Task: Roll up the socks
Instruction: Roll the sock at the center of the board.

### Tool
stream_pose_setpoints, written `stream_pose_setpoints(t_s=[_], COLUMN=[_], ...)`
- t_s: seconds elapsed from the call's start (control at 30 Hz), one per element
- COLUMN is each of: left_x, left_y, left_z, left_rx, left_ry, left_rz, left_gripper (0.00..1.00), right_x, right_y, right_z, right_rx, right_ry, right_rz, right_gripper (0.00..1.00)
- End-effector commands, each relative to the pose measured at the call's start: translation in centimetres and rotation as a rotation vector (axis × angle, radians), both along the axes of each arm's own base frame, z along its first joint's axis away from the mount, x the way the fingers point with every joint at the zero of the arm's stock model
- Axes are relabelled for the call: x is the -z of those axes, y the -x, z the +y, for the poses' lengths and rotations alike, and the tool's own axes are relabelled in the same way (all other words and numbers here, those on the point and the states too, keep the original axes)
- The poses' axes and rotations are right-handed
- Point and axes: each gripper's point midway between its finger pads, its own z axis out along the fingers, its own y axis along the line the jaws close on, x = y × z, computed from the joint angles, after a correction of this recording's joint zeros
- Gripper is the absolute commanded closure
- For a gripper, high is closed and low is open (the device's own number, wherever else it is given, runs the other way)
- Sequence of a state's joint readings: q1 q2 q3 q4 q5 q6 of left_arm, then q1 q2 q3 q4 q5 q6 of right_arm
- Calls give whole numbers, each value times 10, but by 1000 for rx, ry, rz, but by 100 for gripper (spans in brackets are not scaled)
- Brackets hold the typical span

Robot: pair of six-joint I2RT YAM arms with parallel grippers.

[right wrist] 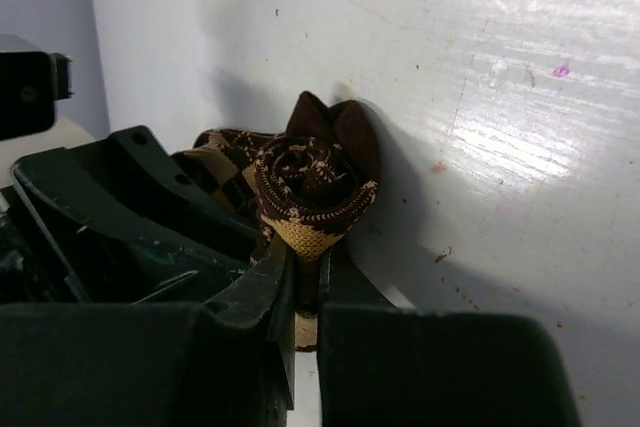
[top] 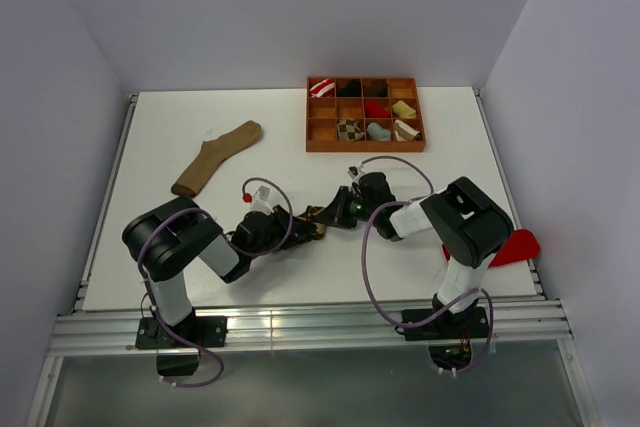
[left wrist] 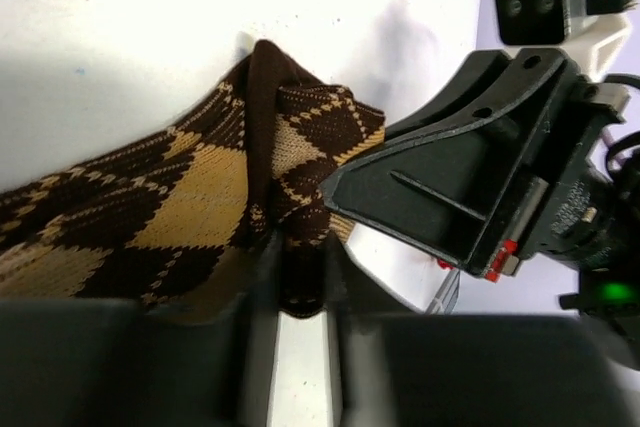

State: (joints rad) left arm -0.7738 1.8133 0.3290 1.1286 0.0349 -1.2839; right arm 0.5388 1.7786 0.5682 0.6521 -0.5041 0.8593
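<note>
As the white tabletop (top: 300, 277) bears the dark brown diamond-patterned knitted sock (left wrist: 180, 197) near its middle, work it there. Your right gripper (right wrist: 305, 292) is clamped on the rolled end, your left gripper (left wrist: 300, 297) pinched on a flat fold — hold that fold taut and turn the roll tight, without slack.

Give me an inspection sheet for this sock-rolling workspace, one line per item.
Surface: white table, a few small marks.
Job's things: brown argyle sock, one end rolled up, lying between the two grippers.
Clutter: long tan sock at far left; wooden tray of rolled socks at the back; red object at the right edge.
Grippers: left gripper and right gripper each pinch the argyle sock.
Cables: purple cables loop off both arms.
Surroundings: plain walls; metal rail along the near edge.
</note>
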Motion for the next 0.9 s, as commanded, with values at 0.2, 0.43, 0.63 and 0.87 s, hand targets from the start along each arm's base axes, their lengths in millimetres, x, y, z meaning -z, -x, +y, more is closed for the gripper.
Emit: stream_pose_setpoints(t_s=[0.2,0.43,0.63,0.87], left_x=[30,12,27,49], left_y=[-7,-24,-21,-26], left_z=[40,68,89,93], left_rx=[-26,-103,-142,-128], left_ry=[-413,-583,-678,-754], left_rz=[-11,-91,-72,-49], left_gripper=[50,48,65,77], right_x=[16,6,-1,-10], right_y=[3,-1,2,5], right_z=[-31,-36,-35,-28], right_rx=[-6,-8,-44,-129], right_ry=[419,620,687,788], right_rz=[31,4,-26,-91], right_gripper=[100,100,100,100])
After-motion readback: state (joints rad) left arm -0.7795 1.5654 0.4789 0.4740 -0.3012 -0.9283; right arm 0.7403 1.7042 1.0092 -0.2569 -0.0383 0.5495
